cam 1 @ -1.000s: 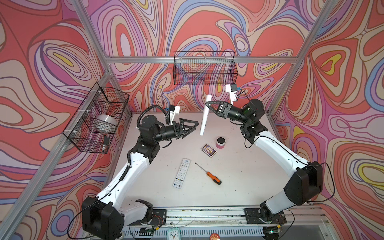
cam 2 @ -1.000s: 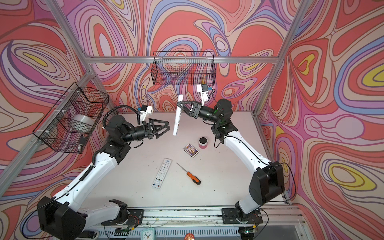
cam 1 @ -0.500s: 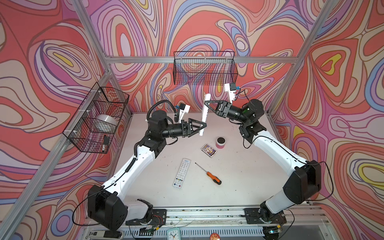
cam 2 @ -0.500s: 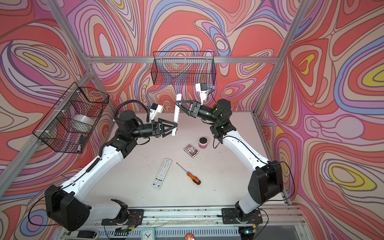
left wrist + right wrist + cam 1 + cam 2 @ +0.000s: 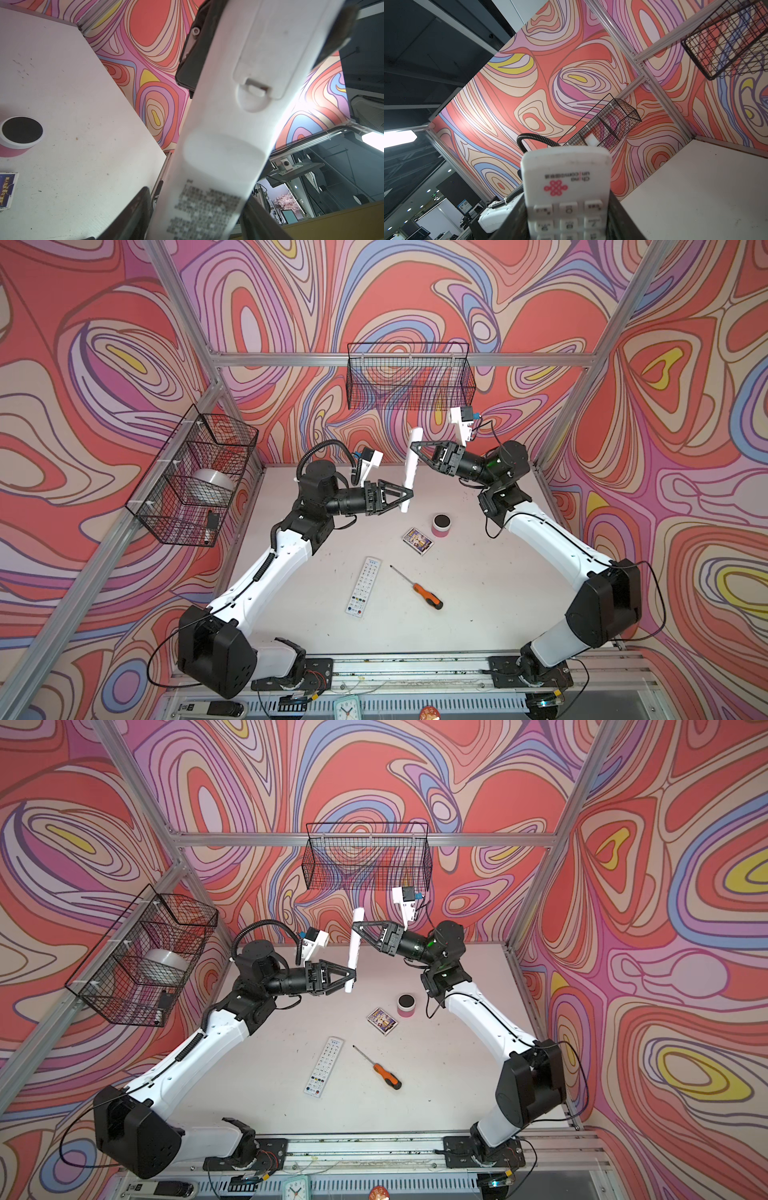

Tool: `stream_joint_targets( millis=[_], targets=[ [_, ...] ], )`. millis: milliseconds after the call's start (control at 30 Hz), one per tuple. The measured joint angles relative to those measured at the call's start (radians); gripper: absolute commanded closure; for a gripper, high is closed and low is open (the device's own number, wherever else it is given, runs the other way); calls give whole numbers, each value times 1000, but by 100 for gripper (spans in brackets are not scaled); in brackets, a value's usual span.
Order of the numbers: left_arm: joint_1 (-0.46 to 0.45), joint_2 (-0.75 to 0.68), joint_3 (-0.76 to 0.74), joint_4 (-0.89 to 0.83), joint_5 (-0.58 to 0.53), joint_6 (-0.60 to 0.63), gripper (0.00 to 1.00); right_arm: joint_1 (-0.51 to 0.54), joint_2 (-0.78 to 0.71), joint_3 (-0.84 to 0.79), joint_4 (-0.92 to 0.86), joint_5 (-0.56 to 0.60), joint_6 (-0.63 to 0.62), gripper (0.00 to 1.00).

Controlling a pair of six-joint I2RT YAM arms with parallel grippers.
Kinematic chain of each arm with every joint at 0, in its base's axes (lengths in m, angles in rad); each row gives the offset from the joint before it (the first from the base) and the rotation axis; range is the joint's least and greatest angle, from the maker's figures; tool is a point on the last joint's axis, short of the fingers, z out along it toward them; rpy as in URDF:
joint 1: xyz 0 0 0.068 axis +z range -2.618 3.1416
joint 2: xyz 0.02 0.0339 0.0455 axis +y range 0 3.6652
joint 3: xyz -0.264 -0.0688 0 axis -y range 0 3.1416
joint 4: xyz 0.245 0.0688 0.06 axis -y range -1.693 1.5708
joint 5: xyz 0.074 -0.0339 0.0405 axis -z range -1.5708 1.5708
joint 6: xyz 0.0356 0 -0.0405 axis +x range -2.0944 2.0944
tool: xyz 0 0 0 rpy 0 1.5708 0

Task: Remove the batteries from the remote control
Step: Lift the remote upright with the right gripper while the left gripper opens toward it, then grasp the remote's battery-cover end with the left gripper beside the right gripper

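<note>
Held remote (image 5: 411, 466): we see it white and nearly upright in the air over the rear of the worktop (image 5: 478, 572), between the two arms.
Right hand (image 5: 414, 450): pinching the held remote near its raised end. In the right wrist view, the dark fingers (image 5: 618, 218) sit against both long edges, with the key face toward that camera.
Left hand (image 5: 406, 501): its jaws straddle the remote's lower end. We cannot tell whether they press on it or stand just off it.
Battery cover (image 5: 259, 62): in place on the remote's back with its latch tab seated.
Batteries: out of our sight, as the cover hides whatever lies under it.
Second remote (image 5: 363, 587): flat on the worktop, keys up, well apart from both hands.
Screwdriver (image 5: 417, 589): orange-and-black handle, lying just beside the second remote without touching it.
Card box (image 5: 417, 541): lying flat, just beside the pink tub (image 5: 441, 524), which has a black lid.
</note>
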Motion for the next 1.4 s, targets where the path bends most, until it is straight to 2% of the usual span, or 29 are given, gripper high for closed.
stream_joint_targets(
  millis=[67, 200, 367, 467, 567, 667, 800, 900, 1033, 1167, 1333, 1400],
  targets=[
    [-1, 0, 0, 19, 7, 16, 47, 0, 1, -4, -12, 6, 27, 53],
    [-4, 4, 0, 25, 12, 29, 54, 0, 1, -14, -40, 13, 37, 35],
    [-5, 4, 5, -49, -5, 65, 57, 0, 1, -21, -85, 4, -13, 27],
    [-6, 4, 49, -195, -40, 156, 57, -1, 1, -21, -123, 2, -37, 23],
    [-6, 4, 133, -419, -130, 286, 58, -17, -6, -21, -205, 10, -82, 20],
    [-5, 3, 196, -630, -269, 418, 58, -51, -29, 16, -421, 59, -197, 17],
    [-4, 3, 210, -843, -431, 589, 59, -82, -34, 201, -797, 142, -402, 16],
    [-5, 3, 209, -948, -517, 688, 59, -87, -29, 342, -1015, 148, -497, 17],
    [-6, 3, 209, -1028, -605, 785, 61, -87, 31, 518, -1257, 108, -558, 18],
    [-30, 0, 216, -1081, -668, 857, 62, -87, 163, 670, -1493, 47, -605, 18],
    [-113, -7, 233, -1120, -722, 929, 62, -87, 300, 724, -1688, -12, -649, 16],
    [-120, -16, 233, -1127, -731, 937, 61, -87, 320, 715, -1734, -30, -657, 16]
  ],
)
